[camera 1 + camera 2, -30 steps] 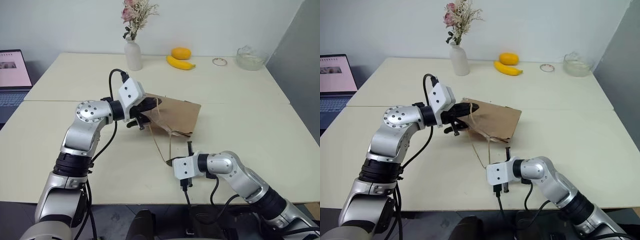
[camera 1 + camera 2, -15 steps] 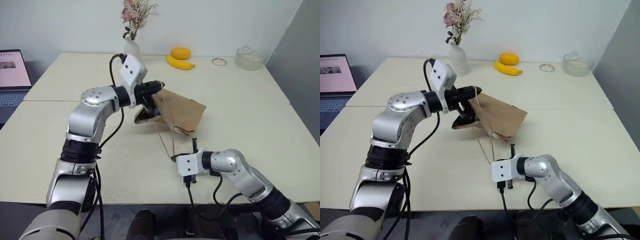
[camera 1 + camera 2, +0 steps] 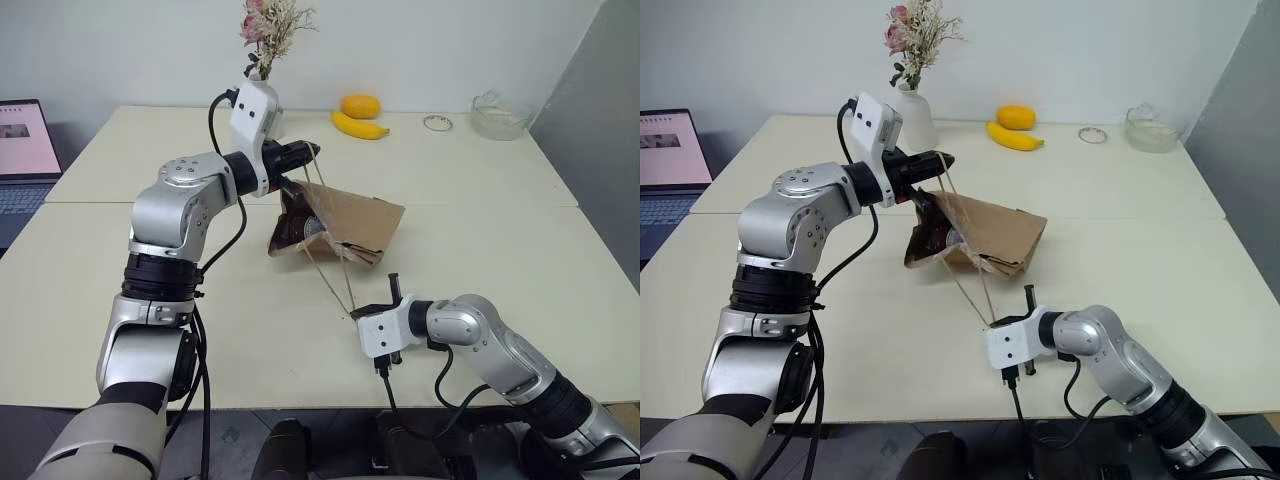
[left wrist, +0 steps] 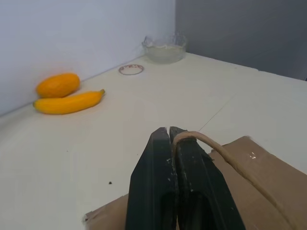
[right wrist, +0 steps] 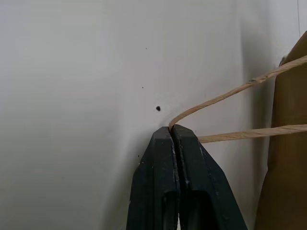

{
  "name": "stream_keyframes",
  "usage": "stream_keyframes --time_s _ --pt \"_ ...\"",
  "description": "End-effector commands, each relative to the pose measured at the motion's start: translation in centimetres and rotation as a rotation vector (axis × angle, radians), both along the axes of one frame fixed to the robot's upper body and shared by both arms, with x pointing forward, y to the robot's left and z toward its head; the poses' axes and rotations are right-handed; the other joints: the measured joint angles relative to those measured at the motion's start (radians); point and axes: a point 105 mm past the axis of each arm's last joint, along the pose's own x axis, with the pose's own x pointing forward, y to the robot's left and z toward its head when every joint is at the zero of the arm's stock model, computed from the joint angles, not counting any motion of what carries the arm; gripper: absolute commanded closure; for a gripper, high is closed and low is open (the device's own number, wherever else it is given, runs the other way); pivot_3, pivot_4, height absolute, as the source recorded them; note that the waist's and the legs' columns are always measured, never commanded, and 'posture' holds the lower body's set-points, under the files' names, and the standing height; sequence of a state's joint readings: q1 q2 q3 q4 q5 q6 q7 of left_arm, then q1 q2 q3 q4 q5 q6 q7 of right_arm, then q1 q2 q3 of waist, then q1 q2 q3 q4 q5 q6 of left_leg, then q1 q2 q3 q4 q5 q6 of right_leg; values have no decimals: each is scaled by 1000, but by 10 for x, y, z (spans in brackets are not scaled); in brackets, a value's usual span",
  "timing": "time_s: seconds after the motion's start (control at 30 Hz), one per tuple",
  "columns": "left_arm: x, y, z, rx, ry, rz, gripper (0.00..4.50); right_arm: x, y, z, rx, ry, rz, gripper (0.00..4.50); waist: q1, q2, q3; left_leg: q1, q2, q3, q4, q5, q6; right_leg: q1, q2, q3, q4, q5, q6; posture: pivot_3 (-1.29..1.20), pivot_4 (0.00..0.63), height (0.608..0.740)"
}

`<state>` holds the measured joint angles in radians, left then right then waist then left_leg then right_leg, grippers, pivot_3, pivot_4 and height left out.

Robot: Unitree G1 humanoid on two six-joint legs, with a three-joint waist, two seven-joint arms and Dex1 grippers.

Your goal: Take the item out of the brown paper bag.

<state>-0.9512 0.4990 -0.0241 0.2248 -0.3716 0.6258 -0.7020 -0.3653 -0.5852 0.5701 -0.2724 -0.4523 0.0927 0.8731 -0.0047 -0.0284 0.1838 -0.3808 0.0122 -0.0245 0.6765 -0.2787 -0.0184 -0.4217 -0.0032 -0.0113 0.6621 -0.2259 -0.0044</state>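
left pincer (image 4: 169,130) pinching bag handle (image 4: 230,162), right pincer (image 5: 170,128) pinching other handle (image 5: 225,98), brown paper bag (image 3: 350,225) tilted

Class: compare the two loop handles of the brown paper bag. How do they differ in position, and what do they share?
The left gripper pinches the upper handle above the brown paper bag. The right gripper pinches the lower handle down near the table. Both are thin tan cord, clamped in shut fingers.

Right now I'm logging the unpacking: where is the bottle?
In the left eye view the bottle sits in the open mouth of the bag at table centre, just below the left gripper.
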Motion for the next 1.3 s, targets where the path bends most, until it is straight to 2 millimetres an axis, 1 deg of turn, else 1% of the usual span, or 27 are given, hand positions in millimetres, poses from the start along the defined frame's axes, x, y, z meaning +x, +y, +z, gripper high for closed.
stream_keyframes --time_s 0.03,0.1,0.5,0.63,0.77,0.93,1.0,1.1,1.17,1.2,1.3 --pt "-6 26 71 -87 -230 95 4500 -16 -11 -32 -116 122 35 4466 0 0 0 0 0 0 0 0 0 0 0 0 0 0 0 0 150 740" --pt "-5 28 70 -85 -228 101 4500 -16 -13 -33 -125 119 39 4466 0 0 0 0 0 0 0 0 0 0 0 0 0 0 0 0 150 740" --pt "-4 31 80 -91 -252 107 4500 -15 -18 -34 -169 96 70 4466 0 -1 0 0 0 0 0 0 0 0 0 0 0 0 0 0 150 740" --pt "-5 27 89 -93 -271 88 4500 -17 -18 -35 -173 97 82 4466 0 -1 -2 2 0 1 0 0 0 2 -1 0 0 0 0 0 150 740" --pt "-11 22 85 -85 -271 49 4500 -18 -14 -34 -149 84 83 4466 0 -2 -2 2 0 1 0 0 0 2 -1 0 0 0 0 0 150 740" --pt "-18 15 76 -72 -251 -7 4500 -13 -3 -18 -40 56 72 4466 -2 -2 -2 2 1 0 0 0 0 2 0 0 0 0 0 0 150 740" --pt "-23 11 70 -66 -235 -38 4500 -11 3 -6 34 49 67 4466 -3 -2 -2 3 1 1 0 0 0 2 -1 1 1 0 0 0 150 740" --pt "-32 6 63 -59 -200 -91 4500 -9 11 19 171 61 54 4466 -4 -2 -2 2 1 0 0 0 0 1 0 1 1 0 0 0 150 740" --pt "-34 5 59 -54 -187 -106 4500 -6 13 34 244 74 36 4090 -3 -2 -2 1 1 0 0 0 0 0 0 1 1 0 0 0 150 740" --pt "-35 5 58 -56 -183 -109 4500 -6 13 39 267 85 31 3833 -3 -2 -2 1 1 0 0 0 0 0 0 0 1 0 0 0 150 740" --pt "-35 4 55 -63 -172 -108 4500 -4 12 52 313 93 14 2835 -1 -2 -2 1 0 0 1 0 0 1 -1 1 1 0 0 0 150 740"
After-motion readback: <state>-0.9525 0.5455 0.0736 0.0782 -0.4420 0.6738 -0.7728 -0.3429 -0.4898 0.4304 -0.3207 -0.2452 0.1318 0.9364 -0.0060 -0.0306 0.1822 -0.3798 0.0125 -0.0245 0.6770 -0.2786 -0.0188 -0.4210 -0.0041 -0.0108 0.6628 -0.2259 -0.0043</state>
